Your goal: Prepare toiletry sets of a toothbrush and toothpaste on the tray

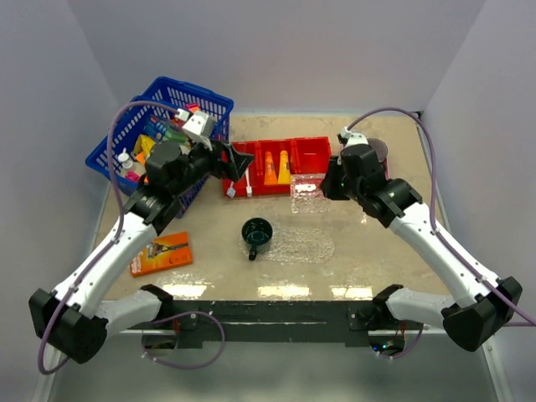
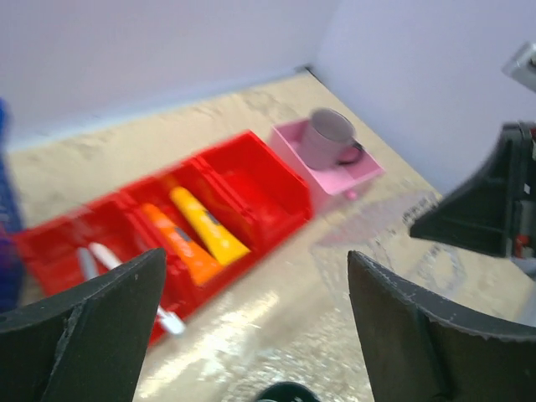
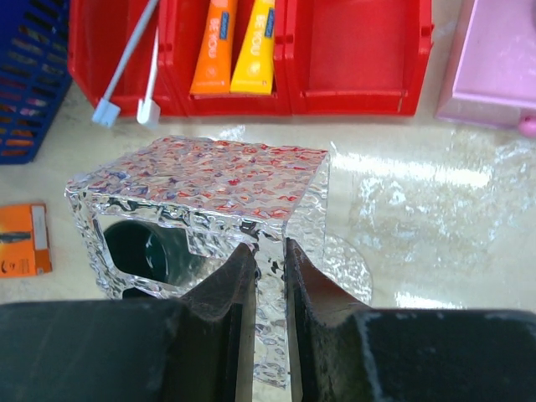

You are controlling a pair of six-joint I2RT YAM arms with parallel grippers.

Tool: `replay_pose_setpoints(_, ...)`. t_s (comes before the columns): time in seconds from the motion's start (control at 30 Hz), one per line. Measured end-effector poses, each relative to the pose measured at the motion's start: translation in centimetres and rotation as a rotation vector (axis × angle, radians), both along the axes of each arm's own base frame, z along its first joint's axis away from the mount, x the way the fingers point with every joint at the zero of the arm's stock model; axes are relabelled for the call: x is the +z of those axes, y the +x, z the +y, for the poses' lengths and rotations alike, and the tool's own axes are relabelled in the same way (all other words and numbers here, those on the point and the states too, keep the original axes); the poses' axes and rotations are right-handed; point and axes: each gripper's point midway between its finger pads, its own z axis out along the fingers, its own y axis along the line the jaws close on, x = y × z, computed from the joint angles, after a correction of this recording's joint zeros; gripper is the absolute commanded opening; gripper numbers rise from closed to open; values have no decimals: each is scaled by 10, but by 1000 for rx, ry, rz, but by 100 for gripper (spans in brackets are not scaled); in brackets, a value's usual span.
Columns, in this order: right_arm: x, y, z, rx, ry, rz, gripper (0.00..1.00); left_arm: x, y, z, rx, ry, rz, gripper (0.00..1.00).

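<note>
1. The left end effector [image 1: 241,161] hangs over the left end of the bin [image 1: 311,155]. Its jaws are spread wide and hold nothing.
2. The right end effector [image 3: 270,251] is clamped on one wall of a clear box [image 3: 209,172] made of bumpy plastic. It holds the box just in front of the bin, seemingly off the bench [image 1: 209,268].
3. The tray [image 1: 306,247] lies flat on the bench nearer the arms, with the cup [image 1: 257,234] on its left end. Only the cup stands on it yet, so no set has been started.
4. Both brushes [image 3: 126,63] are in the bin's left compartment. Their handles lean over the near wall and their heads stick out past it, up off the bench.
5. The orange tube [image 3: 213,46] and yellow tube [image 3: 254,46] lie touching, side by side, in the middle compartment with their wide ends toward the arms.
6. The brushes look light, stiff, thin and smooth, so one would likely swivel in a loose pinch. The best hold is probably across the handle where it clears the bin wall.
7. The tubes look light and soft. A gentle squeeze across the body of the orange one, entered from its free side, seems safest, since the yellow one leaves no finger room between them.
8. The tray looks thin and slick, so a piece dropped onto it could skid. Each piece should be set down low.
</note>
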Motion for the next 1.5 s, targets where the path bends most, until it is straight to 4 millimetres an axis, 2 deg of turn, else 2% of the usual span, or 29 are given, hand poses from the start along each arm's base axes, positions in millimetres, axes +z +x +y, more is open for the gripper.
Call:
replay_pose_setpoints(0.1,-12,-11,-2,16,-5,47,0,17,-2,28,114,47,-102,96)
replay_pose_setpoints(0.17,-22,-22,-3,30,-8,88,0,22,-4,48,200,79,-149,98)
replay_pose_setpoints(0.27,-38,-39,-6,40,-6,157,0,14,-6,69,294,125,-168,98)
replay_pose_setpoints(0.37,-53,-52,-6,43,15,216,0,1,-3,77,329,162,-157,98)
replay_pose_setpoints(0.53,-79,-71,-1,25,77,309,0,-16,5,77,345,200,-119,98)
replay_pose_setpoints(0.67,-89,-76,6,2,135,341,0,-24,9,75,341,213,-99,98)
replay_pose_setpoints(1.1,-116,-75,32,-26,194,403,0,-31,12,73,335,222,-83,98)
replay_pose_setpoints(1.5,-129,-71,32,-60,155,412,0,-37,13,69,315,228,-68,98)
